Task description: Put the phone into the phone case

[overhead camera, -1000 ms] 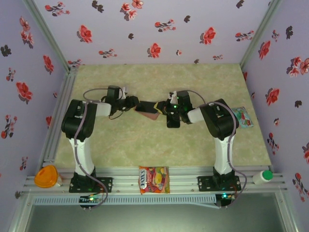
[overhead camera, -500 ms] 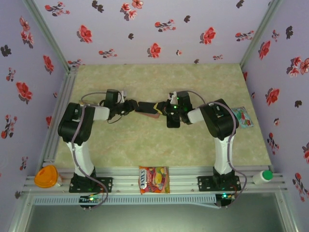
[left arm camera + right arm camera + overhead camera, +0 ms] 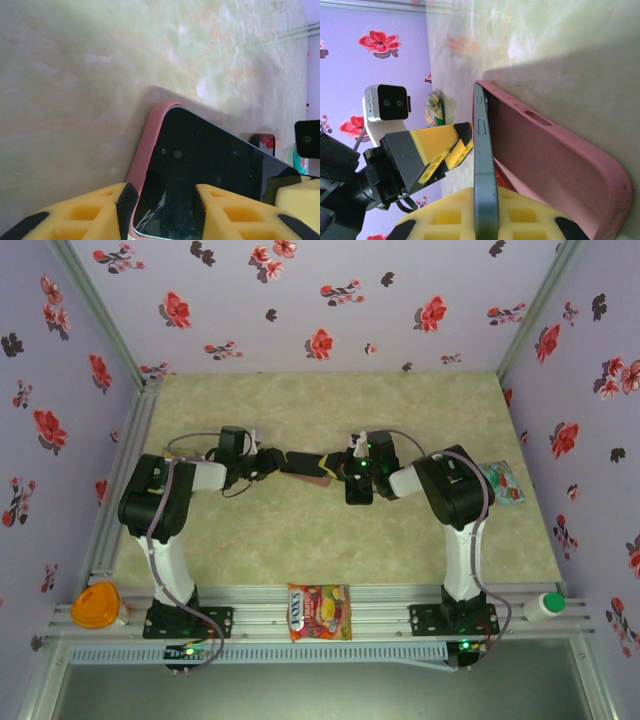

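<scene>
The black phone hangs between both grippers over the middle of the table. The pink phone case sits under it. In the left wrist view my left gripper is part open across the case's rim and the phone's screen end, which sits in the case. My right gripper is shut on the phone's thin edge. The case gapes away from the phone at this end. In the top view my left gripper and right gripper face each other.
A bright sweets packet lies on the front rail. An orange lid is at the rail's left end and a white bottle at its right. Another packet lies by the right wall. Bare tabletop lies in front.
My left arm has drawn a little toward the front, and the phone's left end has come down flatter. The right arm has hardly moved.
</scene>
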Motion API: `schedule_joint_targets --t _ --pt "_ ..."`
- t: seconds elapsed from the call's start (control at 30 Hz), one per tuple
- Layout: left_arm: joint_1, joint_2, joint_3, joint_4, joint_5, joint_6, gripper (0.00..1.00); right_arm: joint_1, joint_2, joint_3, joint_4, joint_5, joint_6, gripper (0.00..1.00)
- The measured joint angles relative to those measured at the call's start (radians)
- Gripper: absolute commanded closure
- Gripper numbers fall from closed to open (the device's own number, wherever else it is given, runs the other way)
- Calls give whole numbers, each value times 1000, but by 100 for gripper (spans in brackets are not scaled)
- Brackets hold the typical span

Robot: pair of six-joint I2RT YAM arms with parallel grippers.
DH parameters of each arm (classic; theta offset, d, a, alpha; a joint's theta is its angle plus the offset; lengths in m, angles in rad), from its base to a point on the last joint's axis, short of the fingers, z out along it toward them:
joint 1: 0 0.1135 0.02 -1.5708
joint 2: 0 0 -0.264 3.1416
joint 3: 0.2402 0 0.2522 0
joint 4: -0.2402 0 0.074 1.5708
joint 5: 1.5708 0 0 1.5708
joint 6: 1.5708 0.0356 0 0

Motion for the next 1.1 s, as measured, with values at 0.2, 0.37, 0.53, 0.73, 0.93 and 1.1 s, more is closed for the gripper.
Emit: schedule_joint_targets --t 0.2,0.37,0.53,0.73,0.93,1.1 --pt "0 0 0 0 0 0 60 2 -3 2 -26 10 -11 95" --pt "0 0 0 1 -1 0 59 9 -24 22 -95 26 -42 88" --pt "0 0 -1 2 -1 0 60 14 -40 56 -187 46 -80 81" --pt "0 0 -12 26 0 -8 60 27 -42 83 -321 101 -125 73" --pt "0 0 -19 42 2 -18 59 36 -42 125 -391 118 -150 64" --pt "0 -1 -26 55 3 -19 59 46 -42 162 -454 126 -175 56"
